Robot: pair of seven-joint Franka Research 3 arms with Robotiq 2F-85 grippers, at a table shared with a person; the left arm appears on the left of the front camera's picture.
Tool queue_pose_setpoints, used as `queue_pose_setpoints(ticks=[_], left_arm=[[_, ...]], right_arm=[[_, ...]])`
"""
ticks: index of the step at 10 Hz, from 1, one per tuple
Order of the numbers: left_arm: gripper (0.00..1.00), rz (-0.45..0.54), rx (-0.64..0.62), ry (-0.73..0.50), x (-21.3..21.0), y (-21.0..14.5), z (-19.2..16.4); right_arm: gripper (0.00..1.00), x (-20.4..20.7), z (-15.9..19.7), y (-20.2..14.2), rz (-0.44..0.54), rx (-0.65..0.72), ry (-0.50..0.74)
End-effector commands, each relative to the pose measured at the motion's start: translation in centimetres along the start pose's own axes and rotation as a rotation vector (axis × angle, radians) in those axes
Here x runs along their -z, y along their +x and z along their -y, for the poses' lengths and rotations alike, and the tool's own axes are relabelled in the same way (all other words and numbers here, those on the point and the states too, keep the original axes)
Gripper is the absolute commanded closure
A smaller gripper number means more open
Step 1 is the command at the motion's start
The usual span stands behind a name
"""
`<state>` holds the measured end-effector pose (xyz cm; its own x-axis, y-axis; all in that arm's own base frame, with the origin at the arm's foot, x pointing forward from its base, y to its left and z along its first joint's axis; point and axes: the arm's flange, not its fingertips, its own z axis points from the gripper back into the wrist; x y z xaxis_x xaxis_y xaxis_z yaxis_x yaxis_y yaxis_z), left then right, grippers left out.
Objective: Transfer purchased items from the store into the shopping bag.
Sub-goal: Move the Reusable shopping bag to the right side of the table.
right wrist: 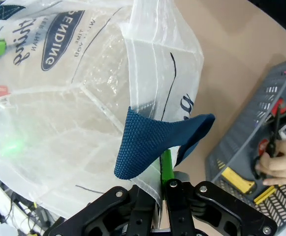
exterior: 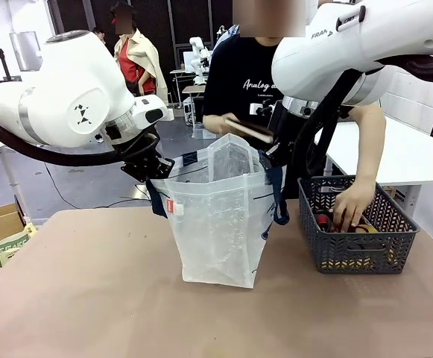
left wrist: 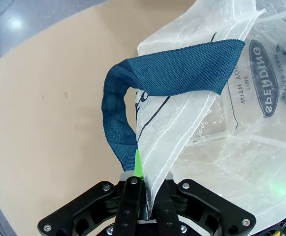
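While the person's hand [exterior: 350, 210] is reaching into the basket [exterior: 328, 250], the left gripper [left wrist: 142, 171] and right gripper [right wrist: 163, 171] are each pinching opposite rims of the shopping bag [exterior: 216, 224], holding it open on the table [exterior: 89, 298].

Lab or workshop hall: grey floor [exterior: 74, 183], tan-brown worktable [exterior: 417, 156], black panels [exterior: 156, 30] behind.

Upright shopping bag [exterior: 216, 224] at the middle of the table [exterior: 82, 298], left gripper [left wrist: 141, 173] pinching its left rim, right gripper [right wrist: 162, 172] pinching its right rim, basket [exterior: 358, 250] just right of it, person's hand [exterior: 352, 207] inside the basket, person behind the table
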<state>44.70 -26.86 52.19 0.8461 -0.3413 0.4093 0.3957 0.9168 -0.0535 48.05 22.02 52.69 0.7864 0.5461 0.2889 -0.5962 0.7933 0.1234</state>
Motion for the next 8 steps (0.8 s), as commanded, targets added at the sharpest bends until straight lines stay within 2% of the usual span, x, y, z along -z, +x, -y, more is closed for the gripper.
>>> queue_pose_setpoints(ticks=[1, 4, 8], left_arm=[[1.0, 0.018, 0.069, -0.021, 0.11, -0.59, -0.46], [1.0, 0.012, 0.068, -0.052, -0.04, -0.61, -0.95], [1.0, 0.01, 0.157, -0.113, -0.29, -1.0, -1.1]], right_arm=[[1.0, -0.22, 0.35, 0.6, -0.007, 0.012, 0.049], [1.0, -0.35, 0.5, 0.68, -0.006, 0.001, 0.057], [1.0, -0.17, 0.74, 0.89, -0.016, 0.0, 0.062]])
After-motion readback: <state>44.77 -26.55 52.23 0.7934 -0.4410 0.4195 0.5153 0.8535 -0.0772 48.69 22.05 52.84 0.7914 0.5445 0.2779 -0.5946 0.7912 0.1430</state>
